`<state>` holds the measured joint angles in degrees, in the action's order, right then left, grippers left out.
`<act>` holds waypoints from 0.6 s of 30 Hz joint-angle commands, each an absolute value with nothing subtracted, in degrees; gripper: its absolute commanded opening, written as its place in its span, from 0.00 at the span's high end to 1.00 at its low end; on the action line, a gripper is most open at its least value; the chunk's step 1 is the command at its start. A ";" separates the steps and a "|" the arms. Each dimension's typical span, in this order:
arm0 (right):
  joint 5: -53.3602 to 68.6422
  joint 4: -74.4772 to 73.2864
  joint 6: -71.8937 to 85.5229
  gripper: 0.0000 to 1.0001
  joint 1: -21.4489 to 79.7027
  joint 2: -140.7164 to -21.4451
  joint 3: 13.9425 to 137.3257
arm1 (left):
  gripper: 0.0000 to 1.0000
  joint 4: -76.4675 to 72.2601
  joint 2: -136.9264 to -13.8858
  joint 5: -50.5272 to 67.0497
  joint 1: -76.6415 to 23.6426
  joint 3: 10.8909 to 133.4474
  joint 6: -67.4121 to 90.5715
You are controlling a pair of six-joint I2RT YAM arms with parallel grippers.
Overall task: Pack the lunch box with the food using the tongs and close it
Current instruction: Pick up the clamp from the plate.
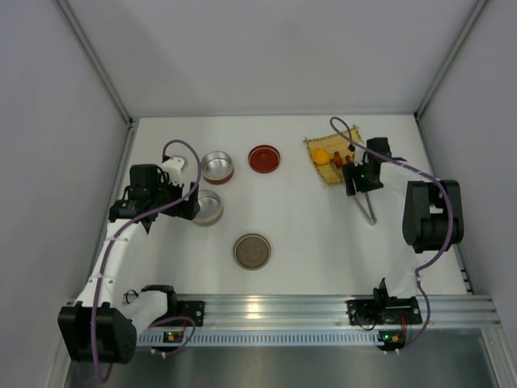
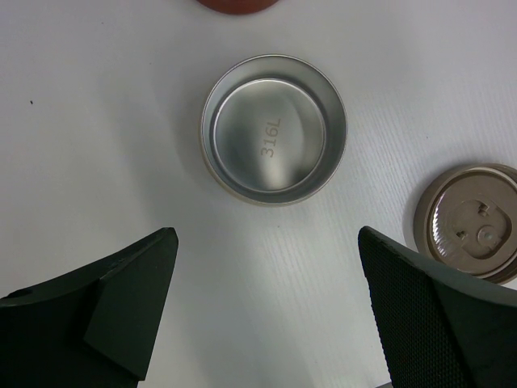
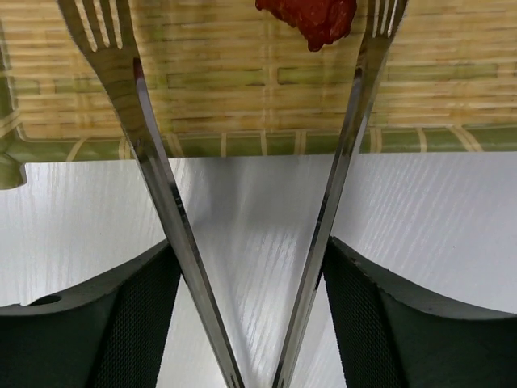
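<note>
Right gripper (image 3: 250,263) clasping tongs (image 3: 161,178), extended toward mat (image 3: 242,89), angled downward

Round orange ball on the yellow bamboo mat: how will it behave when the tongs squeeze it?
The round orange ball will probably roll or squirt from the smooth silvery metal tongs. It is small, so likely light. The yellow slatted bamboo mat may slow rolling.

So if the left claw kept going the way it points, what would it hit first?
Probably the empty steel tin, straight ahead between the left gripper's open fingers; depth is unclear, so it may touch the table first.
</note>
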<state>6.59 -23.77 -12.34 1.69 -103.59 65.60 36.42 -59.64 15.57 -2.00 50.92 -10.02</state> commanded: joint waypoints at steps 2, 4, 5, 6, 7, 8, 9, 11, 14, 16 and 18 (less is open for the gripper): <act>6.95 -17.58 -12.13 0.35 1.32 -100.82 63.73 | 0.02 34.19 -59.76 15.82 -2.11 52.73 -10.20; 6.59 -16.61 -12.22 0.36 1.32 -99.15 62.23 | 0.02 34.10 -59.77 16.00 -2.11 52.73 -10.02; 6.68 -16.52 -12.22 0.38 1.32 -98.44 61.70 | 0.02 34.10 -59.77 16.08 -2.11 52.73 -10.02; 6.94 -16.09 -12.04 0.38 1.23 -97.83 60.74 | 0.02 34.10 -59.68 16.08 -2.11 52.73 -10.11; 7.03 -15.82 -11.95 0.38 1.14 -96.17 60.21 | 0.02 34.19 -59.59 16.08 -2.11 52.73 -10.11; 7.21 -15.73 -11.95 0.39 1.06 -95.46 59.77 | 0.02 34.28 -59.59 15.91 -2.11 52.73 -10.02; 7.29 -15.65 -11.87 0.39 0.97 -94.67 58.98 | 0.02 34.19 -59.50 15.82 -2.11 52.73 -10.19; 7.29 -15.29 -11.87 0.42 0.62 -92.56 58.19 | 0.02 34.36 -59.41 15.73 -2.11 52.74 -10.20; 7.56 -15.29 -11.86 0.43 0.62 -90.36 57.13 | 0.02 34.37 -59.33 15.64 -2.11 52.73 -10.28; 7.82 -15.47 -12.04 0.44 0.62 -89.39 56.52 | 0.02 34.37 -59.33 15.64 -2.11 52.73 -10.20; 8.00 -15.64 -12.13 0.45 0.53 -87.90 55.90 | 0.02 34.37 -59.15 15.64 -2.11 52.82 -10.20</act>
<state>6.74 -19.22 -12.32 1.17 -91.66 56.51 36.40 -59.64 15.55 -2.00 50.92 -10.00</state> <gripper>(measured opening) 0.559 0.984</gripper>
